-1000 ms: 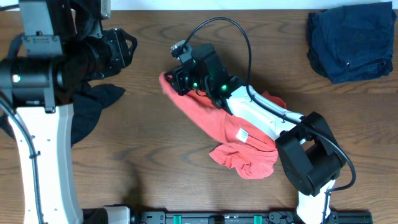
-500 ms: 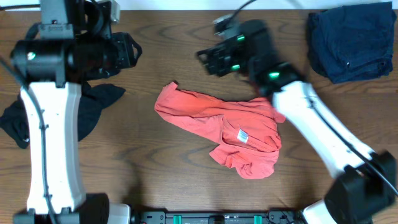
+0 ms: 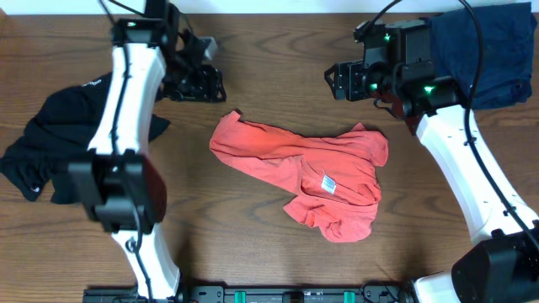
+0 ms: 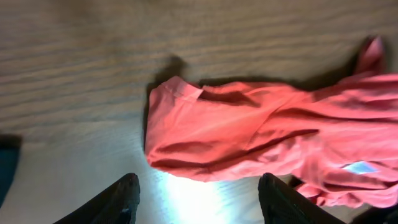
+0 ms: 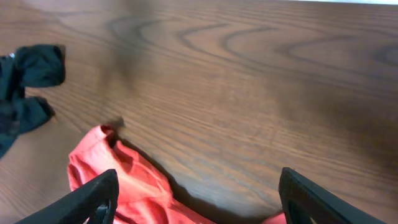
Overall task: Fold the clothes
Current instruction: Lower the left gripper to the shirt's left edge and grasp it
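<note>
A black garment (image 3: 46,147) lies crumpled at the left edge of the wooden surface (image 3: 253,252), partly under the left arm. The left tool (image 3: 202,82) hangs near the far edge, left of the middle, just beyond the far left corner of the red shirt (image 3: 295,172). In its wrist view its two fingers (image 4: 121,200) stand well apart with nothing between them, over bare wood beside the shirt's left end. The red shirt sits in the middle of the surface, free of both tools. It is spread in a rumpled band from upper left to lower right, bunched at its near right end, with a white label (image 3: 328,183) showing. The right tool (image 3: 339,82) hangs near the far edge, right of the middle, above the shirt's right end. Its fingers (image 5: 93,199) are likewise spread wide and empty. A dark blue garment (image 3: 497,50) is heaped in the far right corner.
</note>
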`<state>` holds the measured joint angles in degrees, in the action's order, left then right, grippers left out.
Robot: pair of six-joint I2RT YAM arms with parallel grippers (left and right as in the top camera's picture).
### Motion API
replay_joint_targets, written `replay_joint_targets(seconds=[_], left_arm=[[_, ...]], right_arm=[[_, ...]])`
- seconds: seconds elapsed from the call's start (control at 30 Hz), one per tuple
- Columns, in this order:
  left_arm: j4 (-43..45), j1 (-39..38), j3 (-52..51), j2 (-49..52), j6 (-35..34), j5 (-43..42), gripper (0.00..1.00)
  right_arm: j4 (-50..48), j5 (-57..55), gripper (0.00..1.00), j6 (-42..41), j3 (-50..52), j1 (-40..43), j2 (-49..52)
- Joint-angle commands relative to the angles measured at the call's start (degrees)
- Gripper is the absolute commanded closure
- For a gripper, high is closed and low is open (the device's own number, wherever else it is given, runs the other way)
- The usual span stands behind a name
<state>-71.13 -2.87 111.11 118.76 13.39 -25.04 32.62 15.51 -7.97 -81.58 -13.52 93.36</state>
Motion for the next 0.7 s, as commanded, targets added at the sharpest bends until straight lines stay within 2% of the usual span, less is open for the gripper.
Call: replay_joint_targets(seconds=[0.0,0.33,0.53,0.67], left_arm=[[-0.2,-0.11,-0.28,4.13,5.07,0.48,0.37],[-0.17,-1.27,-0.28,10.82,6.86,0.46,0.37],[0.42,-3.63,-0.28,12.07,11.45,0.5,0.36],[1.22,-4.52,-0.28,13.97,11.85,2.32,0.36]], right_arm=[[0.59,0.57,0.18,2.78,-0.26,0.9,-0.09],[0.79,0.55,0.16,2.93,-0.24,1.57,-0.09],[0.76,0.55,0.16,2.93,-0.24,1.62,-0.09],[0.87,0.59,0.16,2.91,-0.22,1.6,-0.09]])
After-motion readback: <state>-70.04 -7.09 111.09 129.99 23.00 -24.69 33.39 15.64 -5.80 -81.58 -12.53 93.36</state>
